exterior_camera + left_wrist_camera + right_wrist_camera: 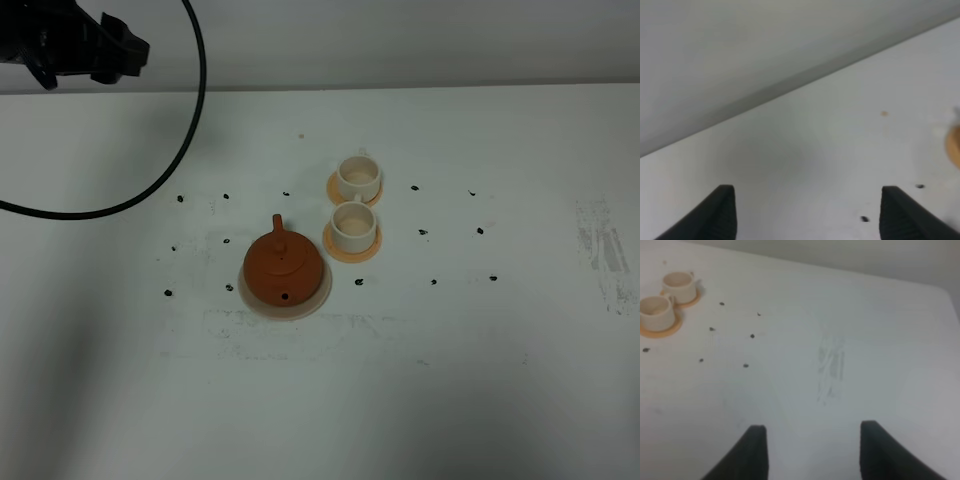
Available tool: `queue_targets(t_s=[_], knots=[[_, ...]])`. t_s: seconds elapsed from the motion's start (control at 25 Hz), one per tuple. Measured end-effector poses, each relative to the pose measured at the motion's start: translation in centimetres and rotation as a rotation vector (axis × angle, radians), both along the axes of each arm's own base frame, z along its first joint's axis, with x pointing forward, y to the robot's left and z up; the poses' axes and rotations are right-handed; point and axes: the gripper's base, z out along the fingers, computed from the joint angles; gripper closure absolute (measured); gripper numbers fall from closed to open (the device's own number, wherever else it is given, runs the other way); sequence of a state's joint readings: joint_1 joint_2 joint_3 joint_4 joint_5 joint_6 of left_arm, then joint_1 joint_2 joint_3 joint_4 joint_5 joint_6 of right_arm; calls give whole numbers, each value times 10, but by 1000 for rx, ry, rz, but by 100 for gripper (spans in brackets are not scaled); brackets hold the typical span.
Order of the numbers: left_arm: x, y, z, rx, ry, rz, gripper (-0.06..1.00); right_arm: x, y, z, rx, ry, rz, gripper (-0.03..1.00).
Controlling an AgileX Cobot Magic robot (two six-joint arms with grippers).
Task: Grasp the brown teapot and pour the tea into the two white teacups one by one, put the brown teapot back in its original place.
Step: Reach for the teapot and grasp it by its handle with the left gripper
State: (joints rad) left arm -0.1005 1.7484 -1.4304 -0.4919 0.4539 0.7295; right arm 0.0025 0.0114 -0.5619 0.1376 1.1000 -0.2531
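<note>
White tabletop [480, 380], grey wall [400, 40] behind it; black specks [433, 281] dotted across the middle, scuffed patch [603, 250] toward the right edge.

Left gripper [807, 215]: jaws spread wide, nothing between them; its wrist view shows bare table and wall ahead. Left arm [70, 45] sits up at the far-left corner in the overhead view; black cable [190, 110] loops down from it.

Brown teapot [283, 265]: well apart from the left gripper, on the near side of it and off to its right; upright, lid on, sitting on the beige disc [322, 290], disc rim showing along the near side. A narrow part sticks out on the pot's far side; can't tell whether it's handle or spout.

Near teacup [352, 226] and far teacup [358, 177]: both upright, just right of the teapot, one behind the other, not touching; each on its own orange coaster [340, 251].

Right gripper [812, 452]: jaws also wide apart, nothing between them, over bare table. Scuffed patch [832, 365] lies just ahead of it; near teacup [657, 311] and far teacup [680, 286] are well ahead and off to one side, nowhere near the fingertips [754, 450].
</note>
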Motion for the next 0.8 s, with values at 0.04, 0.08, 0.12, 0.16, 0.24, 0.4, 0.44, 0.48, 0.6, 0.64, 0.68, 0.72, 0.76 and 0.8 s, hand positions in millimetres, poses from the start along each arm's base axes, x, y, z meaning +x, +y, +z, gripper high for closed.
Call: queue_targets(t_s=[0.04,0.08,0.12,0.16,0.24,0.4,0.44,0.48,0.6,0.64,0.68,0.72,0.76,0.8], knots=[[0,-7,-3,0,10,-16,36,0,0,-3,4,1,-2,56],[2,-12,-9,-1,27,-27,36,0,0,-6,7,7,-4,56],[3,-18,-15,-2,45,-40,36,1,0,-9,9,15,-5,56],[4,-24,-20,-6,61,-49,36,2,0,-11,15,22,-6,56],[6,-33,-32,-10,92,-62,36,2,1,-12,28,30,-8,56],[7,-46,-46,-4,132,-93,36,6,1,-19,34,51,-10,56],[7,-48,-48,-3,137,-98,36,6,1,-19,34,50,-10,56],[8,-49,-51,-2,142,-100,36,6,1,-19,34,50,-11,56],[9,-50,-55,-1,153,-100,36,7,0,-20,32,51,-13,56],[9,-50,-55,0,153,-101,36,7,0,-20,30,51,-15,56],[9,-50,-56,2,154,-101,36,7,0,-20,30,51,-17,56],[9,-50,-56,2,154,-101,36,7,0,-20,30,51,-17,56],[9,-50,-56,2,156,-102,36,7,0,-20,30,51,-17,56],[9,-50,-56,4,160,-104,36,7,0,-20,30,51,-17,56]])
